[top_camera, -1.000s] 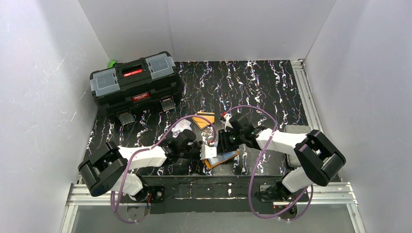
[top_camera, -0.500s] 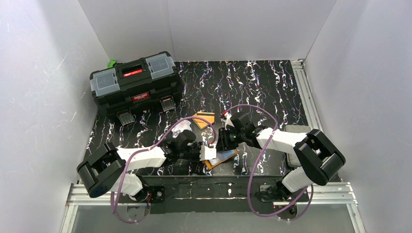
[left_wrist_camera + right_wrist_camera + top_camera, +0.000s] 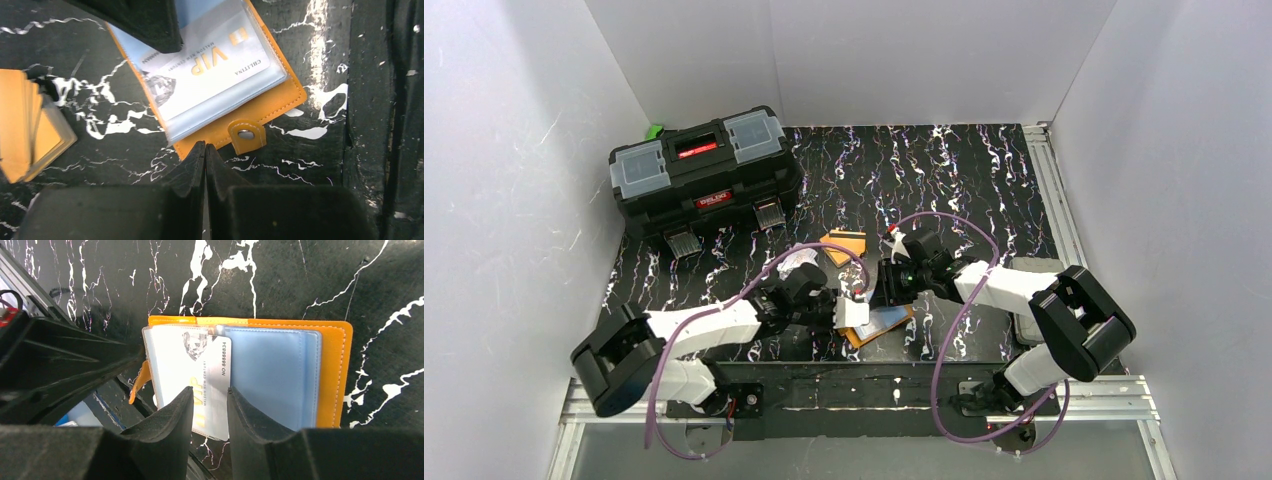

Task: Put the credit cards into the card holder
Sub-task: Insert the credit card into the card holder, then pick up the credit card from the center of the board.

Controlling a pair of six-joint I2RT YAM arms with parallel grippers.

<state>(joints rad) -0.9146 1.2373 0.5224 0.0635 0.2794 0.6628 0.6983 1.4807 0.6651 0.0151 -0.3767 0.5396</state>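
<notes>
card holder: lies open and flat on the black marbled table, near its front edge, between the two grippers. the orange cover faces down and the clear bluish sleeves face up. the snap tab sticks out from the edge nearest the left arm.

white card: printed "vip", lies flat at the sleeve on the tab side of the holder. it cannot be told whether it is fully seated in the sleeve.

right gripper: jaws stand partly apart, tips pointing down over the white card, one finger on each side of a strip of it. no clamp on the card is seen. the left wrist view shows a dark finger of it covering the far corner of the sleeve.

left gripper: jaws pressed together with nothing between them, tips just beside the holder's edge close to the snap tab.

stack of orange cards: on the table, apart from the holder, on its far side in the overhead view.

toolbox: black, far left corner, well apart from the work.
</notes>
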